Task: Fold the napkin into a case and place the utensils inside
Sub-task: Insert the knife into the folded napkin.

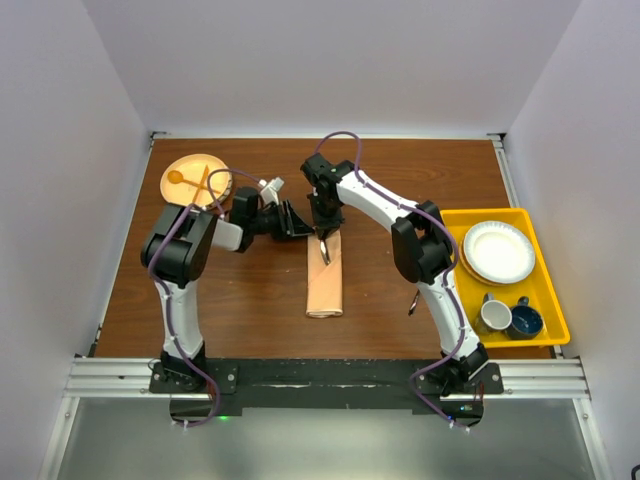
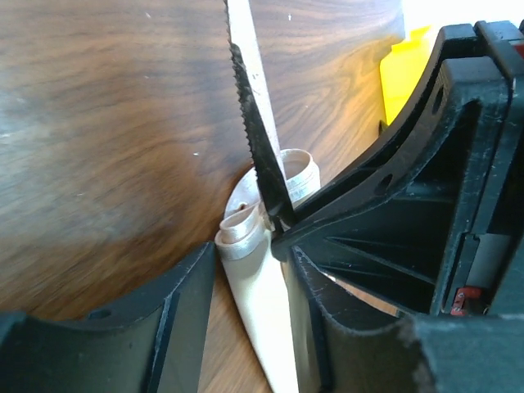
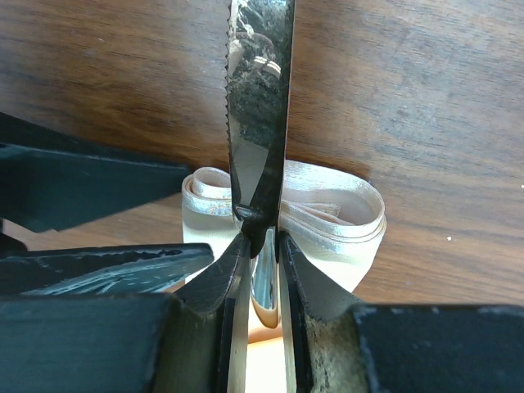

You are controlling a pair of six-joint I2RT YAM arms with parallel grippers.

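The napkin lies folded as a narrow peach-orange case (image 1: 324, 285) at the table's middle, with its looped open end (image 3: 327, 221) at the far side. My right gripper (image 1: 325, 232) is shut on a dark serrated knife (image 3: 258, 98), one of the utensils, and holds it right over that open end. My left gripper (image 1: 300, 222) reaches in from the left. Its open fingers straddle the case's left edge (image 2: 262, 286), with a gap still on one side. The knife blade (image 2: 255, 139) crosses just beyond them. Another dark utensil lies on the table to the right of the case.
A round wooden plate (image 1: 193, 180) holding a pale wooden spoon and fork sits at the far left. A yellow tray (image 1: 552, 300) on the right carries a white plate (image 1: 498, 252) and two cups (image 1: 496, 314). The two grippers stand almost touching.
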